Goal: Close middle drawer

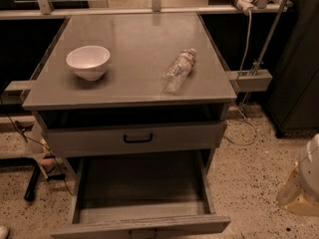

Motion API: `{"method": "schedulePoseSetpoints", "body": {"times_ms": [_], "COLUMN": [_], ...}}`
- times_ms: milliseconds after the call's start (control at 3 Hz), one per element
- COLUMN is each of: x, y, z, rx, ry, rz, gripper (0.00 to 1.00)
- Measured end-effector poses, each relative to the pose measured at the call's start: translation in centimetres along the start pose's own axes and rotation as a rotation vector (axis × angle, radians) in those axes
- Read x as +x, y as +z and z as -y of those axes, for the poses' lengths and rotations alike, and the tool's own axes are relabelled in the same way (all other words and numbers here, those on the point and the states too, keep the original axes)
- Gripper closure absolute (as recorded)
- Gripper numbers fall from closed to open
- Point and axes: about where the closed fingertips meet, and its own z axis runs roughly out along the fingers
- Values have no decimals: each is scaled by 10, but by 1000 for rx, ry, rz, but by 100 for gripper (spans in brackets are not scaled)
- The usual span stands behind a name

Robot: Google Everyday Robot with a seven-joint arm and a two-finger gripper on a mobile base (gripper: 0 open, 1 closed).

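The middle drawer (140,226) of the grey cabinet is pulled far out toward me. Its low front panel lies at the bottom edge of the view, its small black handle (143,233) is partly cut off, and its inside looks empty. Above it the taller-fronted top drawer (134,139), with a black bar handle, stands slightly out. The lowest drawer is hidden. My gripper (303,188) is a blurred white and yellow shape at the lower right edge. It is to the right of the open drawer, apart from it, and holds nothing that I can see.
A white bowl (88,61) and a clear plastic bottle (179,70) lying on its side rest on the cabinet top (134,39). A cable (247,34) and metal frame stand at the right. The floor is speckled, and a dark cabinet (299,59) stands at far right.
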Motion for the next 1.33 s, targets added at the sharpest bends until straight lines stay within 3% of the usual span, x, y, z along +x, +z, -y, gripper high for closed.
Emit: {"method": "schedulePoseSetpoints", "body": {"times_ms": [333,1000,1333], "x": [1,-14,-14], "y": [40,180,180], "z": [-17,-66,-66], "rx": [-67,-256,-256], "ry": [32,147,147], "rz": [19,34,34], "gripper": [100,100,100]}}
